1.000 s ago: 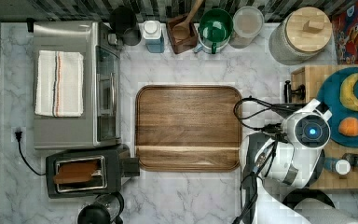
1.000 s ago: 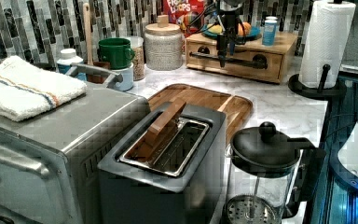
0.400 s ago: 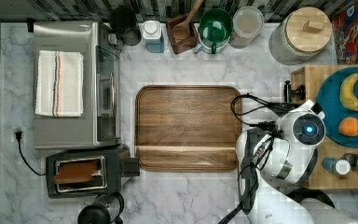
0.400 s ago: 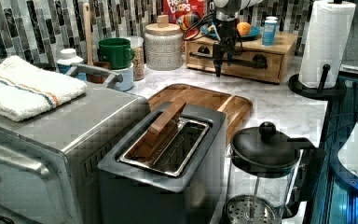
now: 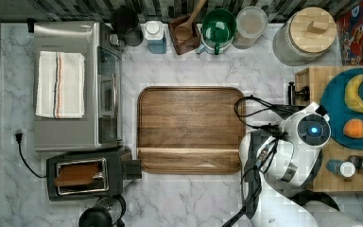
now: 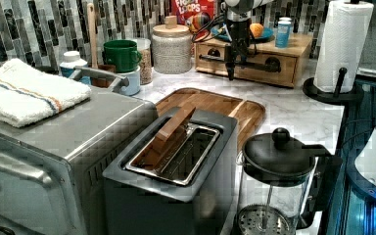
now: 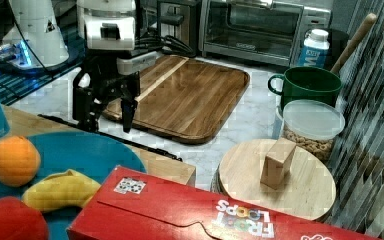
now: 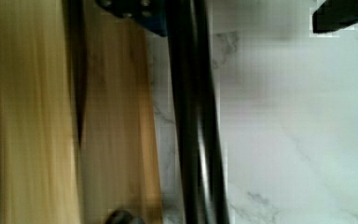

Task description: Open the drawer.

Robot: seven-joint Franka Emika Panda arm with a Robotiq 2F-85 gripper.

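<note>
Claw: your gripper [image 7: 108,116] is hanging fingers-down at the front of the drawer [image 6: 247,58], with the two fingers spread apart and nothing clamped between them; in the wrist view the black bar handle [image 8: 196,121] is running through the gap between the fingers [image 8: 135,11].
Handle: you are seeing it in the left view as a long black bar [image 6: 257,64] on two black mounts, crossing just behind the claw.
Drawer: it is sitting in the light wood box at the far end of the counter in the left view, at the top view's right; its front is looking flush with the box.
On the box: a blue plate [image 5: 340,120] is carrying a banana [image 5: 352,93] and an orange [image 5: 355,128].
Beside the box: the dark cutting board [image 5: 191,128] is lying on the marble counter [image 5: 194,61], near the claw at the top view's left.
Farther off: the toaster [image 6: 174,166] and toaster oven [image 5: 73,85] are standing well apart from the drawer.
</note>
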